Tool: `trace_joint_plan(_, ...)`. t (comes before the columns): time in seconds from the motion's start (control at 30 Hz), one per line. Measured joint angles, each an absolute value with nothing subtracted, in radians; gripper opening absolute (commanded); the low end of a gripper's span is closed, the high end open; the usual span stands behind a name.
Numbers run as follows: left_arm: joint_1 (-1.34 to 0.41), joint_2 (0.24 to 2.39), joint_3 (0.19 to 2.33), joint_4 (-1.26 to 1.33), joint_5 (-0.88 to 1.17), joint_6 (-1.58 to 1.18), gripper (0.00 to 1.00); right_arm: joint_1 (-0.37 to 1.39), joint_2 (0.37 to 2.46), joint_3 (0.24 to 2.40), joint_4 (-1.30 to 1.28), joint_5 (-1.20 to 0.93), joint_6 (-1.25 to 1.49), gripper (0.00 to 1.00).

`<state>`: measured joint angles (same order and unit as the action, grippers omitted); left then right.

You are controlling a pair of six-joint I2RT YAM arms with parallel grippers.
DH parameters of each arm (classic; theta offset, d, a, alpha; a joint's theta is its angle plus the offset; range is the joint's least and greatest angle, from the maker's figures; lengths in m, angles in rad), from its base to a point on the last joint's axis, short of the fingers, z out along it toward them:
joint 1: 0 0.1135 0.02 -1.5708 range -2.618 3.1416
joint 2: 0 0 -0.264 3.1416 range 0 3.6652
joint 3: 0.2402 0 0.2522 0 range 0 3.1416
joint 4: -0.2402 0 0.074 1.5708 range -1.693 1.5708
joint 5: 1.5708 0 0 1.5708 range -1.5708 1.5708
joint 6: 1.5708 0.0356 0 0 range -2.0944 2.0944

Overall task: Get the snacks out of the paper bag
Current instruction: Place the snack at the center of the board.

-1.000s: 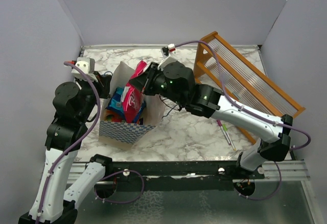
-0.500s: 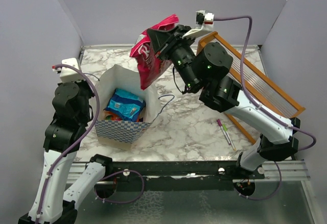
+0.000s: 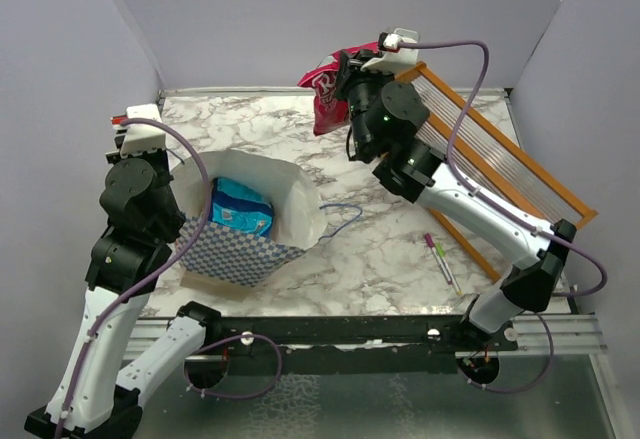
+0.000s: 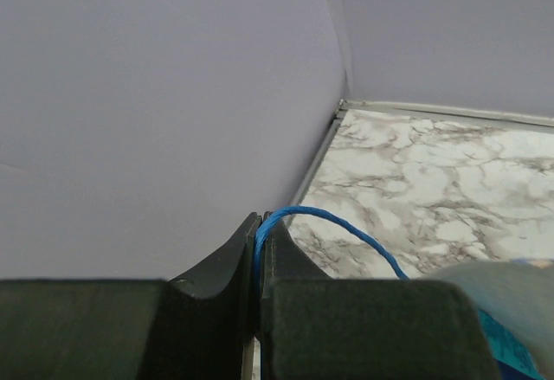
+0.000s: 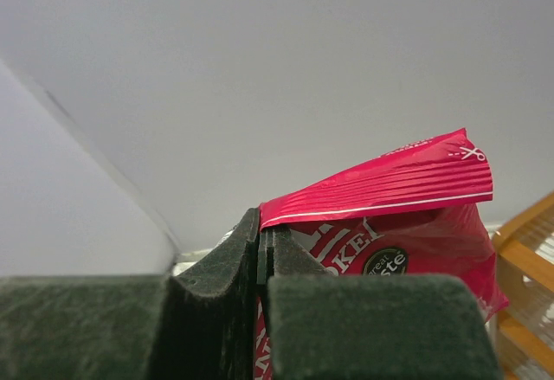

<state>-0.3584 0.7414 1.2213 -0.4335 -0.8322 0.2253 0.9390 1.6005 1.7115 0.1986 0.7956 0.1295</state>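
The blue-and-white checkered paper bag (image 3: 232,258) stands open at the table's left. One of the snacks, a blue packet (image 3: 241,209), lies inside it. My left gripper (image 4: 260,221) is shut on the bag's blue cord handle (image 4: 346,228) at the bag's left rim. In the top view its fingers are hidden under the wrist. My right gripper (image 5: 262,221) is shut on the top seal of a pink-and-white packet (image 5: 407,224). That packet (image 3: 327,99) hangs in the air above the back of the table, right of the bag and clear of it.
An orange slatted rack (image 3: 500,164) leans at the back right. Two pens (image 3: 441,259) lie on the marble table (image 3: 390,259) in front of it. The bag's other handle (image 3: 345,211) droops off its right rim. Grey walls close in the left, back and right.
My right gripper has lifted the pink-and-white packet out of the bag and carried it up and right toward the back. The bag's mouth has spread wider and the blue packet still shows.
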Motion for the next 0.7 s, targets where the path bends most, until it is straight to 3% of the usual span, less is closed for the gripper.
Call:
trace_joint_plan(0.3,-0.435,0.787,1.25,-0.284,-0.916,0.461,0.0,0.798,1.822,1.761,0.106,0.657,0.352,0.01)
trace_joint_plan(0.6,-0.441,0.771,1.29,-0.411,-0.791,0.34,0.0,0.683,2.241,2.219,-0.052,0.424,0.54,0.01)
trace_joint_plan(0.7,-0.441,0.716,1.284,-0.482,-0.665,0.252,0.0,0.66,2.291,2.249,-0.067,0.37,0.579,0.01)
